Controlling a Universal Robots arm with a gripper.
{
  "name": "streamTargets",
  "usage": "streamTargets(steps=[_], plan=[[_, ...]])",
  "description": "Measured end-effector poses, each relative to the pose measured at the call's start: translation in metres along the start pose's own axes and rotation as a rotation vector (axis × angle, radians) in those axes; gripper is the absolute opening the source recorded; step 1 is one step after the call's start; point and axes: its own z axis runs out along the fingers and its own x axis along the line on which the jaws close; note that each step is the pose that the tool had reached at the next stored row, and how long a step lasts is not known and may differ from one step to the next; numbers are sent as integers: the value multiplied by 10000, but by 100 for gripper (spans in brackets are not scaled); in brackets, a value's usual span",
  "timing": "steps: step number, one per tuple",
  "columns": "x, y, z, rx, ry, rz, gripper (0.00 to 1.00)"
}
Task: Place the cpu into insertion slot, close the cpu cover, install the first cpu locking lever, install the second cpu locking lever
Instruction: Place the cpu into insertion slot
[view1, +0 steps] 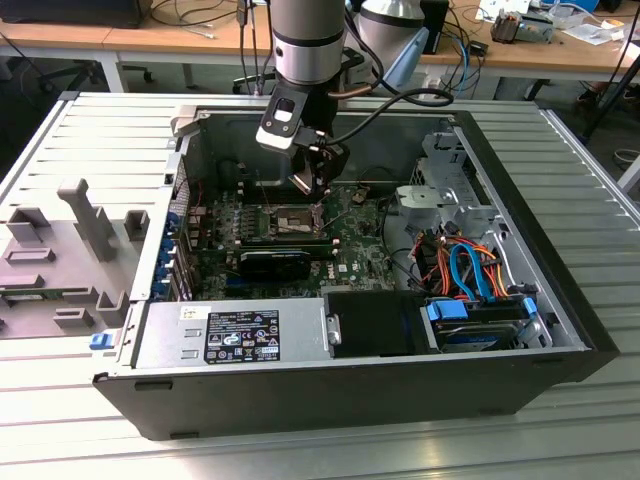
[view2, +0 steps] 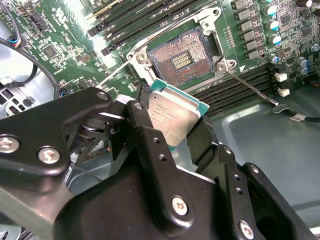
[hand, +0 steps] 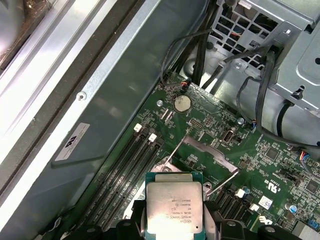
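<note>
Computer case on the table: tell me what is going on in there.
A robot arm reaches into the open computer case. Its gripper holds the chip, jaws shut on two opposite edges, close above the motherboard. The socket is uncovered and empty, its pin field bare, and the chip is not yet in it.

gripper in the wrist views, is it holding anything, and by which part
The gripper holds the cpu, pinched by two opposite side edges, its silvery top left bare. It hangs clear of the open socket.
</note>
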Motion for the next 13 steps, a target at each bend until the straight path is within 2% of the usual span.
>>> streamTargets(steps=[13], plan=[[0,0,2,-3,-12,164,54]])
